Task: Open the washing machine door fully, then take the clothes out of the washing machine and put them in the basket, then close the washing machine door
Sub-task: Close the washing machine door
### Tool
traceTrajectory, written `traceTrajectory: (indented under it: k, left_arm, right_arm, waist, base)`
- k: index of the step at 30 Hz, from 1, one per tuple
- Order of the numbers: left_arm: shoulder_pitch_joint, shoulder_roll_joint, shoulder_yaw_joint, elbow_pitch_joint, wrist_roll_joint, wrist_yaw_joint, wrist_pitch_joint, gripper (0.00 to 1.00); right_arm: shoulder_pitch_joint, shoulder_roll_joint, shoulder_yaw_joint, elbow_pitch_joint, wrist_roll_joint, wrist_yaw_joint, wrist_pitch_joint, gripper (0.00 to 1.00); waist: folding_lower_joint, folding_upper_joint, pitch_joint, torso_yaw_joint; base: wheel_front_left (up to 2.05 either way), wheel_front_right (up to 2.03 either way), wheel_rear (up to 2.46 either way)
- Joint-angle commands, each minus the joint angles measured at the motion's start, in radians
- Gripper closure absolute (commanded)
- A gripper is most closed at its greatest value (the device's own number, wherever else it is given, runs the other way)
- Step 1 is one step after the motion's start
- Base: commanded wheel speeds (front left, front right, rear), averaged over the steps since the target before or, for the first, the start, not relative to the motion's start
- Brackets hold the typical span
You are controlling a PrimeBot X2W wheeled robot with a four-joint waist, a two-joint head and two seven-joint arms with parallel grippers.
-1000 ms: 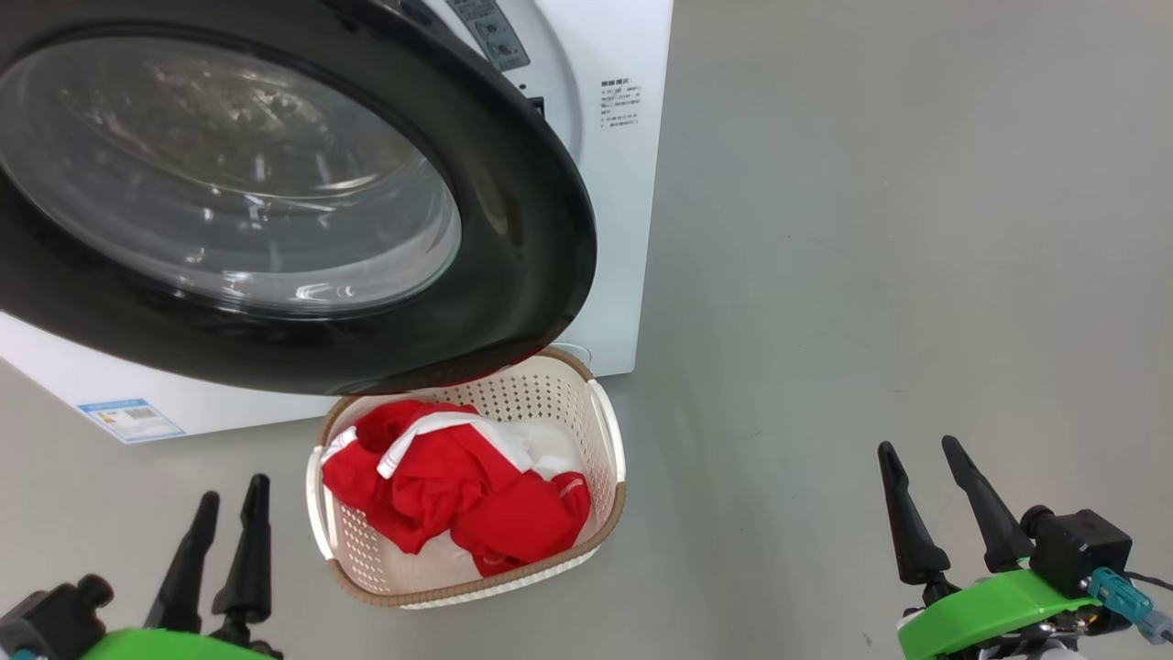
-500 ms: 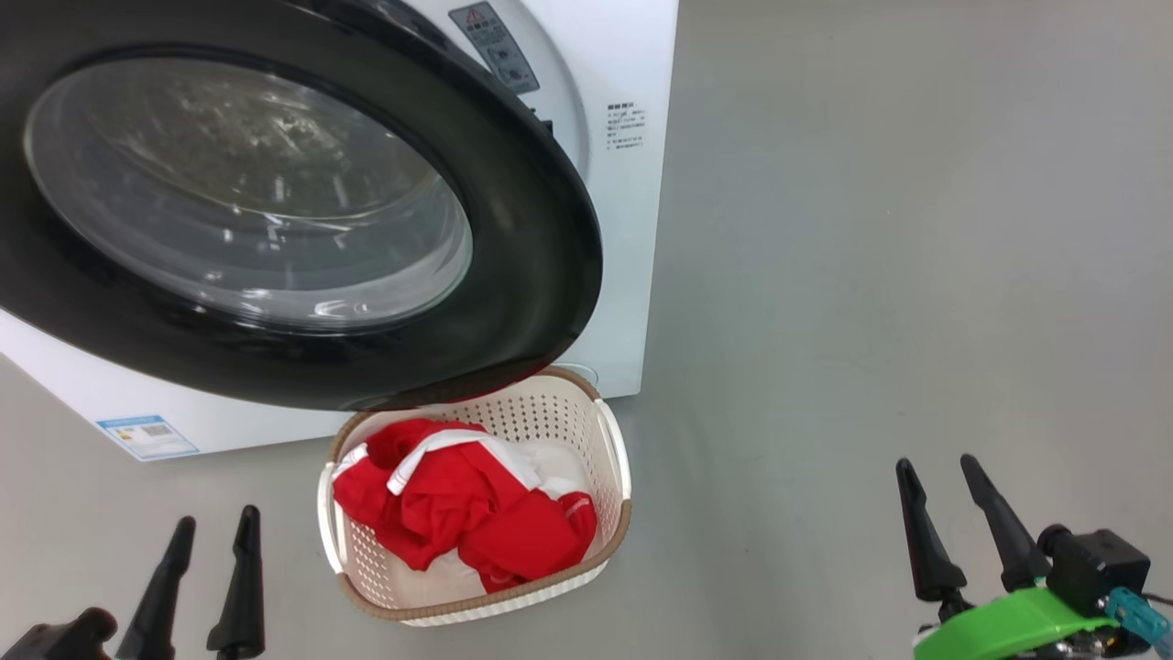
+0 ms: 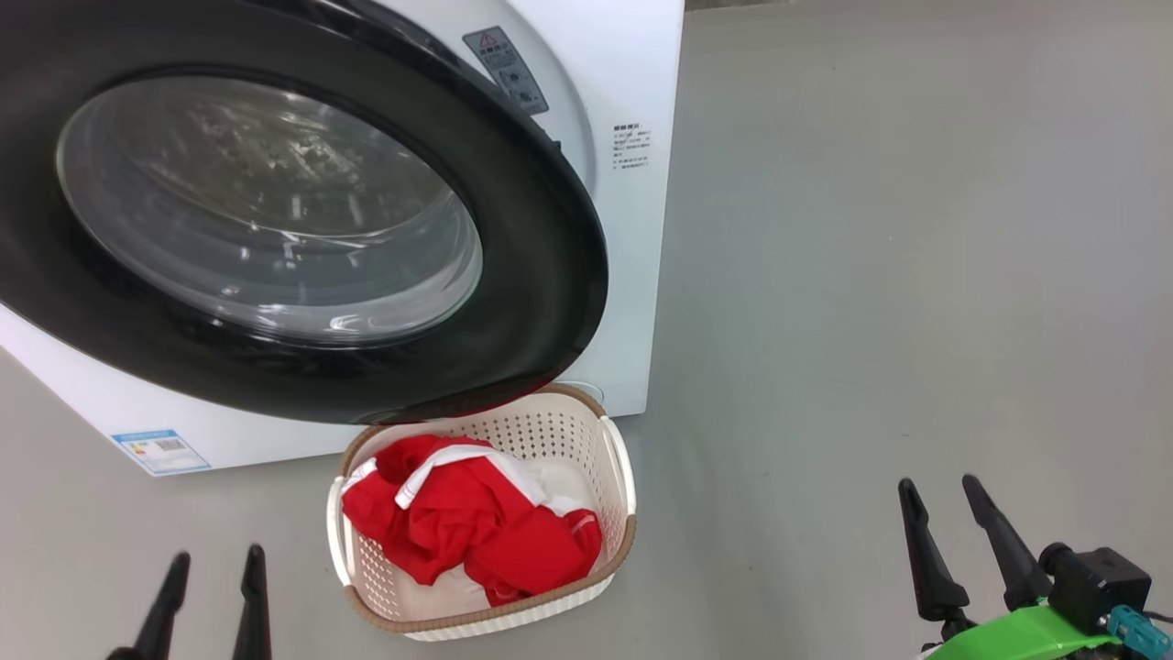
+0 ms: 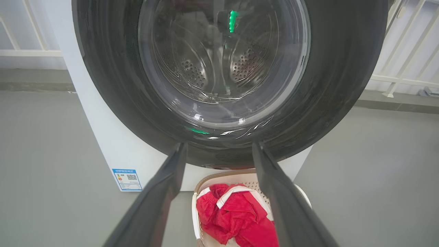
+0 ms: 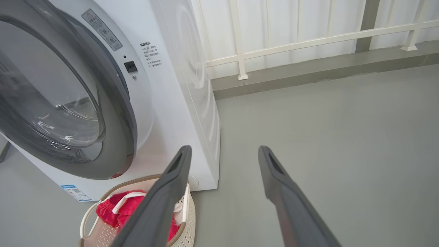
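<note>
The washing machine (image 3: 632, 229) is white, and its black-rimmed door (image 3: 275, 211) stands open, away from the front; a latch slot still shows beside the door's right edge in the right wrist view. Under the door's lower edge stands the basket (image 3: 616, 458) with the red and white clothes (image 3: 467, 532) inside. My left gripper (image 3: 218, 555) is open and empty, left of the basket. My right gripper (image 3: 937, 482) is open and empty, far to its right. The left gripper (image 4: 219, 144) faces the door (image 4: 223, 68) above the clothes (image 4: 233, 216). The right gripper (image 5: 224, 148) points past the machine's corner (image 5: 178, 103).
A blue label sticker (image 3: 160, 449) marks the washer's lower left front. Bare grey floor (image 3: 871, 275) spreads to the right of the machine. A white railing (image 5: 308, 41) on a low kerb runs behind it.
The head camera has shifted, so the washer and basket sit lower and further right. The left gripper has sunk toward the bottom edge. Both grippers stay open.
</note>
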Motion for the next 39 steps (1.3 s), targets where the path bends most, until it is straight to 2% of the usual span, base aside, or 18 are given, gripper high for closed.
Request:
traceTrajectory:
  k: [1, 19, 20, 21, 23, 32, 39]
  left_arm:
    - [-0.002, 0.006, 0.038, -0.016, 0.017, -0.006, -0.008, 0.00]
    - [-0.018, -0.017, 0.042, -0.010, 0.045, -0.006, -0.008, 0.00]
    - [-0.020, -0.018, 0.041, -0.010, 0.045, -0.006, -0.008, 0.00]
    - [-0.022, -0.019, 0.039, -0.010, 0.046, -0.006, -0.008, 0.00]
    - [-0.025, -0.021, 0.036, -0.009, 0.046, -0.006, -0.008, 0.00]
    - [-0.047, -0.038, 0.011, -0.007, 0.043, -0.006, -0.008, 0.00]
    - [-0.055, -0.052, -0.018, -0.006, 0.032, -0.006, -0.008, 0.00]
  right_arm:
    - [-0.001, -0.014, 0.021, -0.019, 0.000, 0.006, -0.006, 0.00]
    - [-0.009, -0.016, 0.030, -0.021, 0.003, 0.006, -0.006, 0.00]
    - [-0.010, -0.015, 0.033, -0.021, 0.006, 0.006, -0.006, 0.21]
    - [-0.011, -0.015, 0.036, -0.021, 0.009, 0.006, -0.006, 0.52]
    - [-0.015, -0.017, 0.047, -0.019, 0.014, 0.006, -0.006, 1.00]
    - [-0.069, -0.024, 0.114, -0.008, 0.032, 0.006, -0.006, 1.00]
    - [-0.188, -0.039, 0.202, 0.019, 0.042, 0.006, -0.006, 1.00]
  waist:
    - [0.0000, 0.0000, -0.003, 0.001]
    - [0.0000, 0.0000, 0.007, 0.016]
    - [0.0000, 0.0000, 0.008, 0.018]
    - [0.0000, 0.0000, 0.009, 0.020]
    - [0.0000, 0.0000, 0.010, 0.026]
    - [0.0000, 0.0000, 0.024, 0.072]
    - [0.0000, 0.0000, 0.048, 0.128]
  base:
    - [0.00, 0.00, 0.00]
    - [0.00, 0.00, 0.00]
    - [0.00, 0.00, 0.00]
    - [0.00, 0.00, 0.00]
    - [0.00, 0.00, 0.00]
    - [0.00, 0.00, 0.00]
    - [0.00, 0.00, 0.00]
